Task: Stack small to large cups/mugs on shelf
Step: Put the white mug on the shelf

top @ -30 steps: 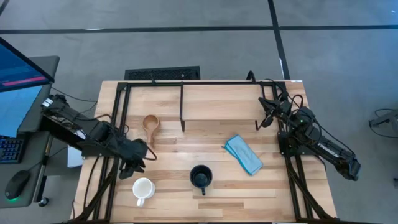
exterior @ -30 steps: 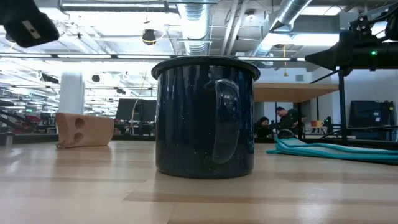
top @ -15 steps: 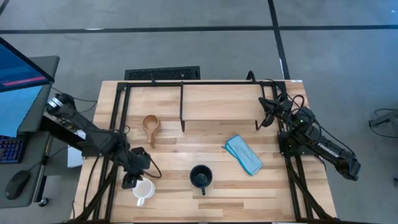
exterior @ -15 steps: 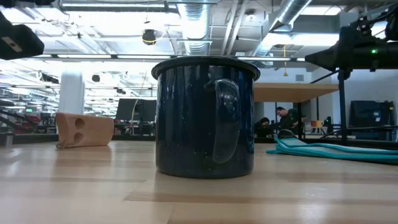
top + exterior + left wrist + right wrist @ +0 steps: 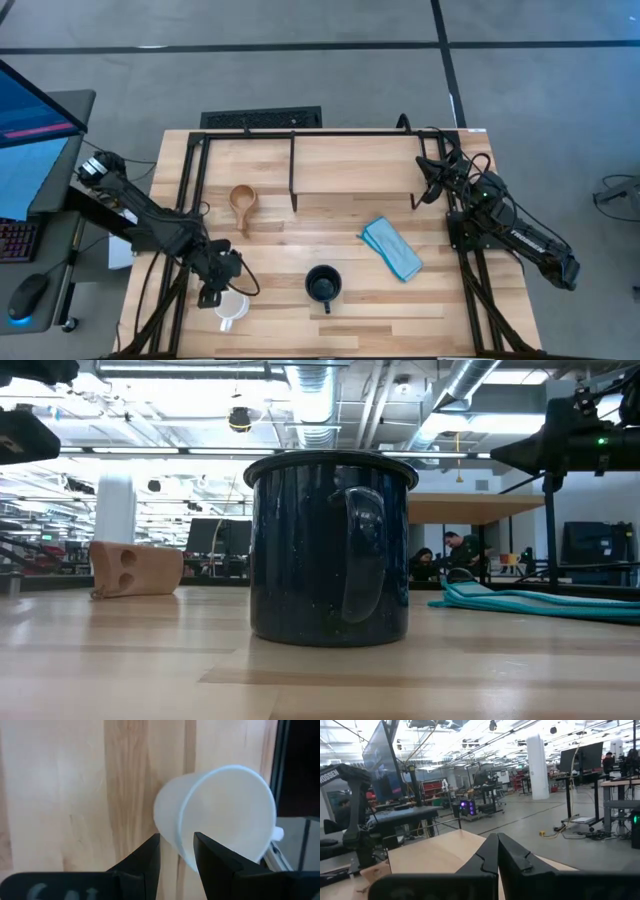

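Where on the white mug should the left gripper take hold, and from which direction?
Grip the white mug by its rim wall, from above: it stands upright, mouth open upward, and the left gripper already hovers with one of its fingers on each side of the rim.

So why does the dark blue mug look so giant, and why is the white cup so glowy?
Low view: the speckled dark navy mug stands right by the lens, so it looms. Left wrist view: the white mug is washed out by bright light, its edges soft, with the left gripper open around its wall.

Left tool [image 5: 214, 290] reaches low over the surface's near left, fingers [image 5: 145, 856] slightly parted. Right tool [image 5: 432, 180] rests far right, fingers together.
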Robot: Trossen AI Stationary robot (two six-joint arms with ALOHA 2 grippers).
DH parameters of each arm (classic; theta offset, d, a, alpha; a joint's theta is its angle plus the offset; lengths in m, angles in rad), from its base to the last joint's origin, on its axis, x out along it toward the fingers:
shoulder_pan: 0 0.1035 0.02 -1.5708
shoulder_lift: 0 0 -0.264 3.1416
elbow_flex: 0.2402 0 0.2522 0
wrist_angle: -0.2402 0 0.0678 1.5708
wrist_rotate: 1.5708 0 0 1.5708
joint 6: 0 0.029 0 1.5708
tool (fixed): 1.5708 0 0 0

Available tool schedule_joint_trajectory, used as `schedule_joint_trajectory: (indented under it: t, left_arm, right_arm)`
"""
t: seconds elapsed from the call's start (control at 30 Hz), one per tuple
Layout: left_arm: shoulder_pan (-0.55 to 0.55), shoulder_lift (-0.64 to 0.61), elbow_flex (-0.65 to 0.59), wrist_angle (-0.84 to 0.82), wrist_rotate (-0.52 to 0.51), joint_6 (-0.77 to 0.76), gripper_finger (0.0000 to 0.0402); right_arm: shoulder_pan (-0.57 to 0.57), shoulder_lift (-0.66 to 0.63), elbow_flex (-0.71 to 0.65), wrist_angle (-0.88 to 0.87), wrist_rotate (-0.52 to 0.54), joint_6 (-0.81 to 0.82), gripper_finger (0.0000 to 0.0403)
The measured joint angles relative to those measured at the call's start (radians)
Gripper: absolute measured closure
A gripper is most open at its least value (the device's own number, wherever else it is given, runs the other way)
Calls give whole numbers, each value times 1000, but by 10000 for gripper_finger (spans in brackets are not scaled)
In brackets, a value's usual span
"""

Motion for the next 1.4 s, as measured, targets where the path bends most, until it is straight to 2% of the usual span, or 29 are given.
schedule_joint_trajectory:
  t: [0.37, 0.57, 0.8, 0.93, 1.1, 1.23, 1.4]
  left_arm:
    - [0, 12, 0, 17, -30, 11, 294]
    - [0, 91, 0, 18, -25, 26, 294]
    - [0, 180, -1, 6, 40, 65, 296]
    - [1, 193, -1, 5, 45, 87, 321]
    - [20, 194, -1, 3, 71, 91, 387]
    - [55, 194, -1, 4, 69, 95, 394]
    - [122, 194, -1, -21, 18, 160, 397]
  right_arm:
    - [1, 0, 0, 0, 0, 3, 377]
    - [1, 0, 0, 1, 0, 3, 377]
    - [1, 0, 0, 1, 0, 3, 377]
    - [1, 0, 0, 1, 0, 3, 377]
    - [1, 0, 0, 1, 0, 3, 377]
    - [1, 0, 0, 1, 0, 3, 377]
    - [1, 0, 0, 1, 0, 3, 377]
